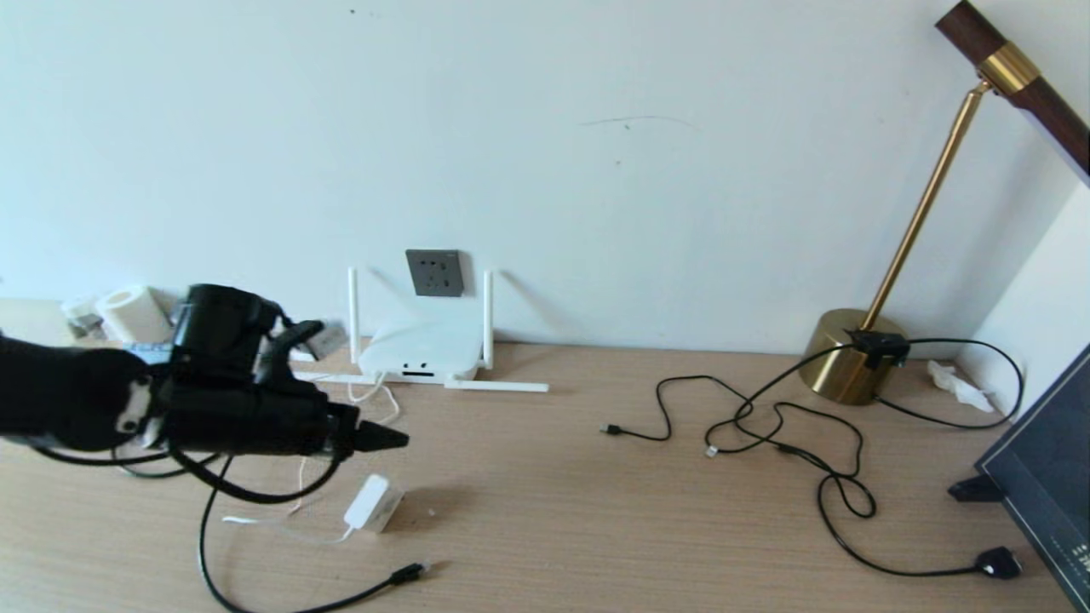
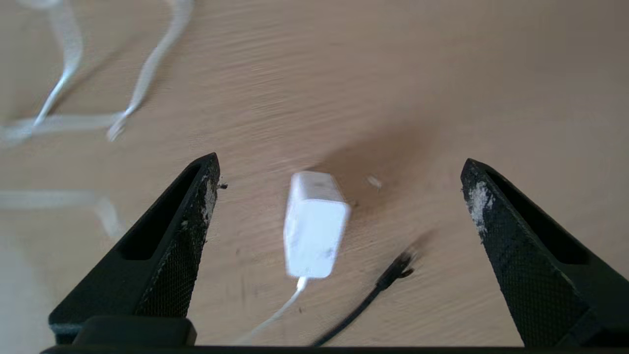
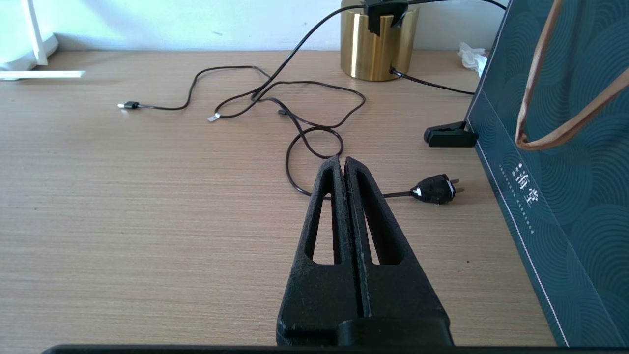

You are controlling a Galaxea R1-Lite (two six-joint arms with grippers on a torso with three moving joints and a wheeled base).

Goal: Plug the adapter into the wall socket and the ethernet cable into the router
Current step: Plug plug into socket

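Status: neither connection made; left arm positioned for the adapter pickup

Left gripper (image 1: 379,437), jaws spread wide and empty, hangs above the desk (image 1: 596,511) with the adapter (image 2: 314,223) lying flat between its fingers in the wrist view, untouched, its thin white cord trailing off; the ethernet cable (image 1: 341,600) plug lies just beside it on the desk; the router (image 1: 421,349) stands against the wall with its ports unoccupied as far as can be seen; the wall socket (image 1: 435,272) above it is vacant; right gripper (image 3: 344,167), jaws pressed together and holding nothing, rests idle at the front of the desk, well short of the brass lamp base (image 1: 847,356). Judged remaining: grasp adapter, insert in socket, then plug cable into router
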